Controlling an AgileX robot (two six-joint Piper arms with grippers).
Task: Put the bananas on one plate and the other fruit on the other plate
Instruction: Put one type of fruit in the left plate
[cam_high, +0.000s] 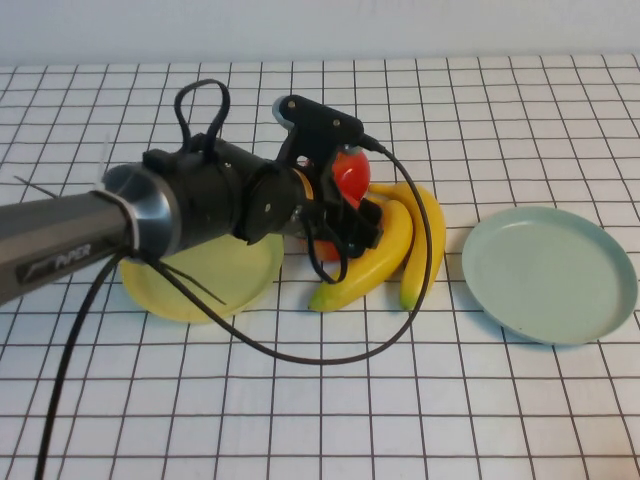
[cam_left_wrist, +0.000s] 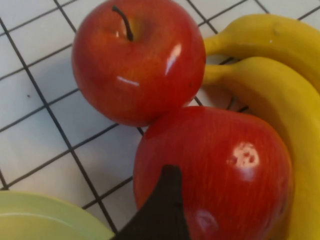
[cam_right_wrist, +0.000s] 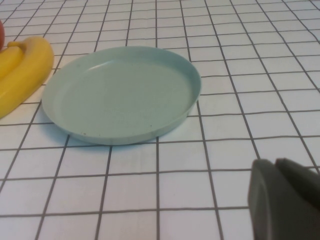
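Note:
Two red apples touch each other beside the bananas. The far apple (cam_high: 350, 175) (cam_left_wrist: 137, 60) stands upright with its stem up. The near apple (cam_left_wrist: 215, 165) is mostly hidden under my left gripper (cam_high: 352, 225) in the high view. That gripper is open and low over the near apple, with one dark finger (cam_left_wrist: 167, 205) against the apple's side. Two yellow bananas (cam_high: 385, 250) (cam_high: 425, 240) (cam_left_wrist: 280, 75) lie curved together just right of the apples. The pale yellow plate (cam_high: 200, 285) lies under the left arm. The blue-green plate (cam_high: 548, 272) (cam_right_wrist: 120, 92) holds nothing. My right gripper (cam_right_wrist: 276, 165) is shut, near the blue-green plate.
The left arm and its black cable (cam_high: 300, 355) stretch across the yellow plate toward the fruit. A white gridded tablecloth (cam_high: 320, 420) covers the table. The right arm does not show in the high view.

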